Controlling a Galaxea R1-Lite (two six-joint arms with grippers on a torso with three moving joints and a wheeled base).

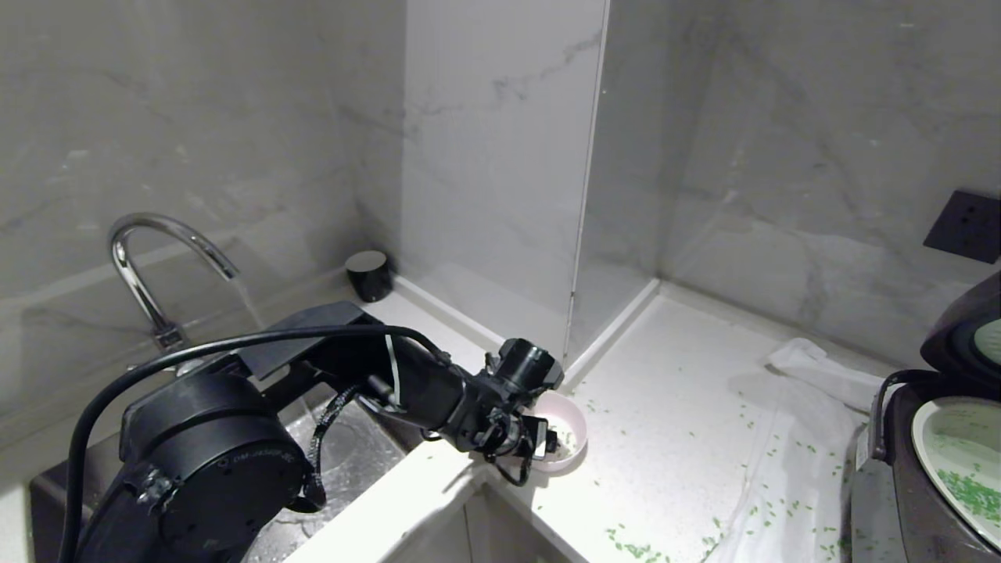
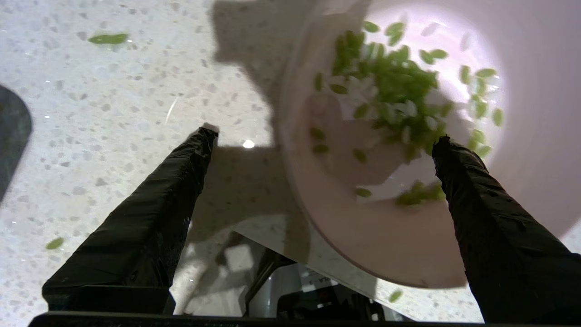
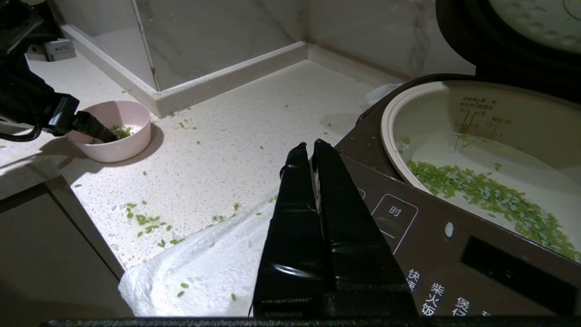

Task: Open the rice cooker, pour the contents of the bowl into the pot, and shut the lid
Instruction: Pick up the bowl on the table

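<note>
The pale pink bowl (image 1: pixel 569 416) stands on the counter near the sink corner, with green grains (image 2: pixel 390 77) lying in it. My left gripper (image 1: pixel 541 447) is open and straddles the bowl's near wall. One fingertip (image 2: pixel 447 150) is inside the bowl (image 2: pixel 363 236) and the other is outside above the counter. The rice cooker (image 3: pixel 431 236) stands at the right with its lid (image 3: pixel 499 50) raised. Its white pot (image 3: pixel 481 118) holds more green grains (image 3: pixel 490 193). My right gripper (image 3: pixel 308 145) hangs shut beside the cooker's front panel, holding nothing.
A chrome faucet (image 1: pixel 156 258) and a steel sink (image 1: pixel 348 457) lie left of the bowl. A white towel (image 1: pixel 798 438) is spread before the cooker. Loose green grains (image 1: pixel 633 547) dot the counter. A black cylinder (image 1: pixel 369 274) stands in the back corner.
</note>
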